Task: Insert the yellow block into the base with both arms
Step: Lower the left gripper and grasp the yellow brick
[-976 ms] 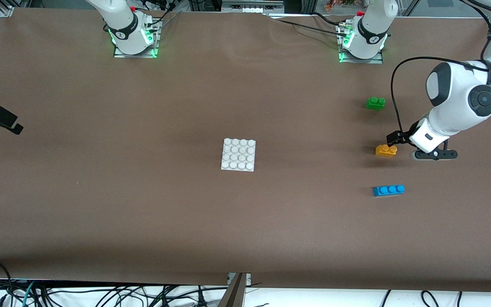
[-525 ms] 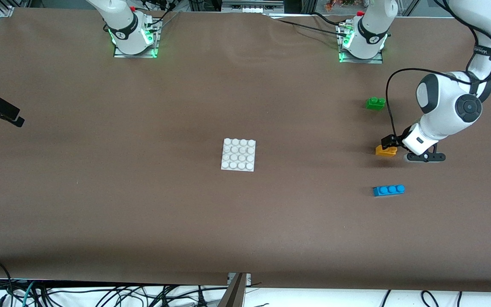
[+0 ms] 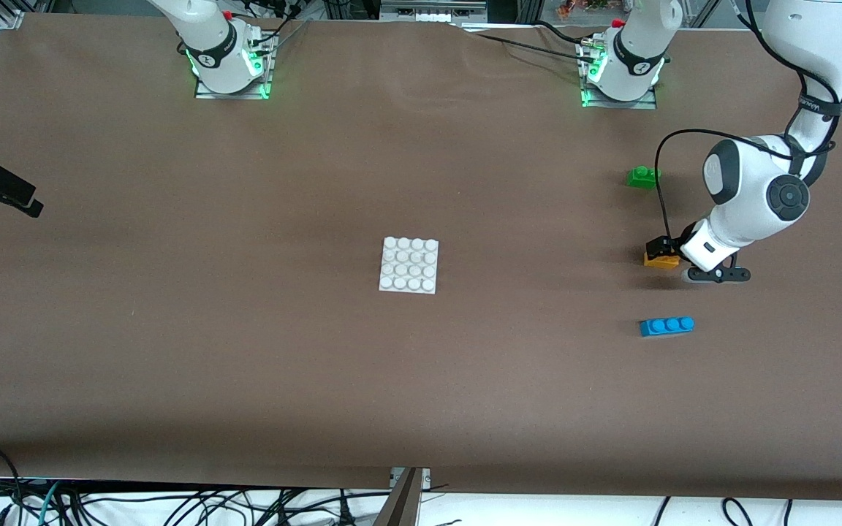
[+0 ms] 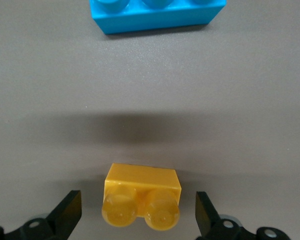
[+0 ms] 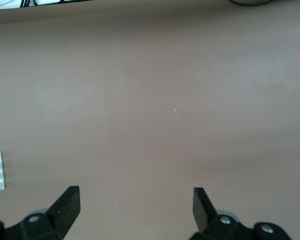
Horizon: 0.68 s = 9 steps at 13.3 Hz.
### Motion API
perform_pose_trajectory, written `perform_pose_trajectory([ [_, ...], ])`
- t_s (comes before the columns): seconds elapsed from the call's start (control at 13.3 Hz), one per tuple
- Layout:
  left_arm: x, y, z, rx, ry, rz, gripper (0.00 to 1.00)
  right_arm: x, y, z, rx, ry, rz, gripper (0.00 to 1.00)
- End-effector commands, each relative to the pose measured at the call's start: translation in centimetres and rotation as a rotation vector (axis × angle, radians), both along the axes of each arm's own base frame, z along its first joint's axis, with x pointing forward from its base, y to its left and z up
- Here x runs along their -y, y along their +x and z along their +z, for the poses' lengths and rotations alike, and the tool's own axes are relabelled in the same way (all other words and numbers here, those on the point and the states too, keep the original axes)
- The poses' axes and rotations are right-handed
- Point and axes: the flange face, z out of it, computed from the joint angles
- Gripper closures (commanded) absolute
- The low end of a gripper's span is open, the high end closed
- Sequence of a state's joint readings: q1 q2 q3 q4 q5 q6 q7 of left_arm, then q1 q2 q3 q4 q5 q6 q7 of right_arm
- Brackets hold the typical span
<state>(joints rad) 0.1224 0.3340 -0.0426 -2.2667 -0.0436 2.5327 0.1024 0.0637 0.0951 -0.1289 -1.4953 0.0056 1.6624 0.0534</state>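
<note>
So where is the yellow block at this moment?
The yellow block lies on the table toward the left arm's end, between the green brick and the nearer blue brick; the open left gripper straddles it.

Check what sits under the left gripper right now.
The yellow block lies on the table between the open left gripper fingers, untouched. The block's underside is hidden.

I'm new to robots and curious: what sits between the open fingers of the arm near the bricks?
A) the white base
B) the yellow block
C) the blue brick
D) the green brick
B: the left wrist view shows the yellow block between the open left gripper, untouched.
</note>
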Motion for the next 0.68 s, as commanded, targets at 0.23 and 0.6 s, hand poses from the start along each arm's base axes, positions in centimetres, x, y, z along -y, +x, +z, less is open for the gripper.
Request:
perform_pose_trajectory([
  [0.23,-0.04,-0.5,-1.78,0.016,-0.02,0.002,0.01,-0.15,-0.17,0.28,-0.004,-0.011,0.02,0.0],
  [0.6,-0.03,-0.52,-1.47,0.011,-0.021,0.003,0.6,-0.15,-0.15,0.29,-0.002,-0.011,0.022,0.0],
])
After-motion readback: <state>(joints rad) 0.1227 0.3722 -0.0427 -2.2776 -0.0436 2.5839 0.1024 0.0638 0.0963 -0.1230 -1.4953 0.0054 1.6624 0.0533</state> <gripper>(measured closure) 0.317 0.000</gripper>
